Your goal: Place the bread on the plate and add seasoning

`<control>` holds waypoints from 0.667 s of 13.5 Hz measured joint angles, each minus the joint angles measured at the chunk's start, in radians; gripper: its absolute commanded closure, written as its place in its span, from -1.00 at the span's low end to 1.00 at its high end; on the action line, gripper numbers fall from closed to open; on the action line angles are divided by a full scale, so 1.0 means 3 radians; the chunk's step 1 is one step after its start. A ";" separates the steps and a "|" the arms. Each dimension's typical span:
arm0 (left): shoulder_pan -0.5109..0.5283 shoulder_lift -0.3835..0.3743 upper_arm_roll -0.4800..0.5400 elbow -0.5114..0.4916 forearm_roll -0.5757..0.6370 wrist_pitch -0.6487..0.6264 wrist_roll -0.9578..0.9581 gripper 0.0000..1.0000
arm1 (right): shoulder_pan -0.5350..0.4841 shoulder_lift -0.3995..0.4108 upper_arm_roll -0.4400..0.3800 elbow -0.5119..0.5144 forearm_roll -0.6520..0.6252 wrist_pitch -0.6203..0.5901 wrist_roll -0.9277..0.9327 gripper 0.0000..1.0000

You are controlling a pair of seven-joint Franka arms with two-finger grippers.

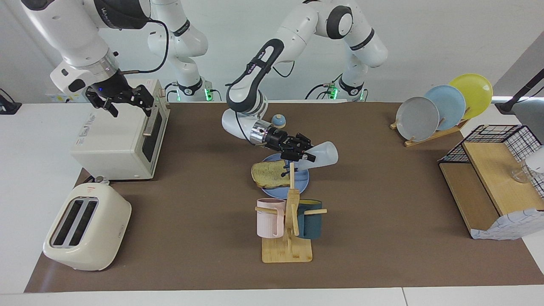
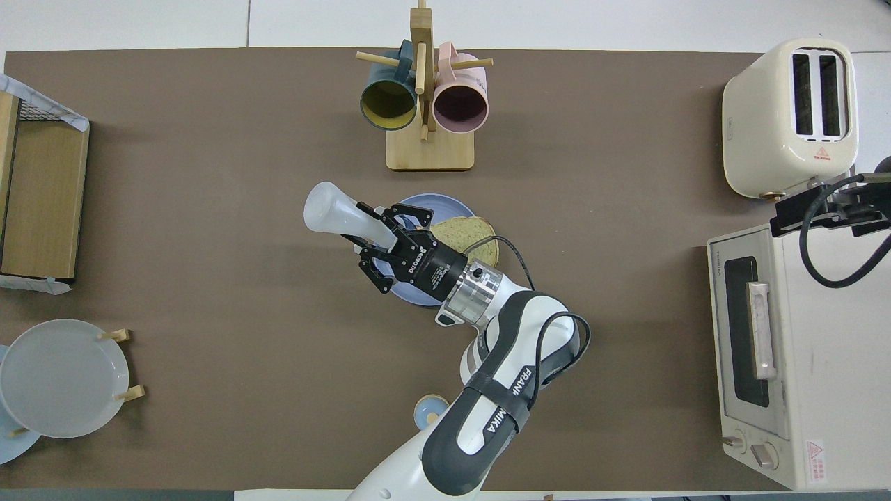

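- A brown mat [image 1: 382, 221] is seen covering the table, with two white robot arms at one long edge.
- The plate [image 1: 302, 182], round and medium blue, is laid flat near the middle of the mat, just nearer to the robots than a wooden mug rack [image 1: 291, 238].
- The bread [image 1: 268, 175], a tan speckled slice with a darker crust, is seen lying on the plate, on the side toward the right arm's end of the table, with one edge overhanging the rim.
- The left gripper [image 1: 299, 153] is held in the air over the plate, its arm reaching in from the left base and bent low across the mat.
- The seasoning [image 1: 324, 154], a translucent whitish bottle, is pinched between the left gripper's fingers near its neck and is tilted almost on its side over the plate, its wide base pointing toward the left arm's end of the table. Its cap is hidden among the fingers.
- The right gripper [image 1: 127, 102] is held raised over a cream toaster oven [image 1: 123, 140] at the right arm's end of the table; its fingers are seen spread, with nothing between them. That arm waits.
- A pink mug [image 1: 270, 217] and a dark teal mug [image 1: 310, 219] are hung on the mug rack.
- A cream two-slot toaster [image 1: 87, 227] is stood on the mat farther from the robots than the toaster oven.
- A small blue-domed bell [image 1: 279, 121] is set on the mat nearer to the robots than the plate.
- Grey, light blue and yellow plates are stood upright in a wooden plate rack [image 1: 429, 135] toward the left arm's end of the table, beside a wire and wood shelf [image 1: 493, 178].
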 measured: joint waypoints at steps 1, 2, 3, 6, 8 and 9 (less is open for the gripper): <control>0.0043 0.0000 0.0012 -0.0009 0.0001 0.0033 0.0000 1.00 | 0.0000 0.0000 0.0000 0.0000 0.0000 0.0000 0.0000 -1.00; 0.0106 0.0000 0.0019 -0.0009 0.0006 0.0073 0.0000 1.00 | 0.0000 0.0000 0.0000 0.0000 0.0000 0.0000 0.0000 -1.00; 0.0163 0.0000 0.0021 -0.0009 0.0013 0.0114 0.0000 1.00 | 0.0000 0.0000 0.0000 -0.0001 0.0000 0.0000 0.0000 -1.00; 0.0201 0.0000 0.0016 -0.0003 0.0008 0.0166 0.0000 1.00 | 0.0000 0.0000 0.0000 -0.0001 0.0000 0.0000 0.0000 -1.00; 0.0079 -0.0001 -0.0010 0.0027 -0.0092 0.0165 0.0000 1.00 | 0.0000 0.0000 0.0000 -0.0001 0.0000 0.0000 0.0000 -1.00; -0.0030 -0.0001 -0.0012 0.0033 -0.0148 0.0150 0.0000 1.00 | 0.0000 0.0000 0.0001 -0.0001 0.0000 0.0000 0.0000 -1.00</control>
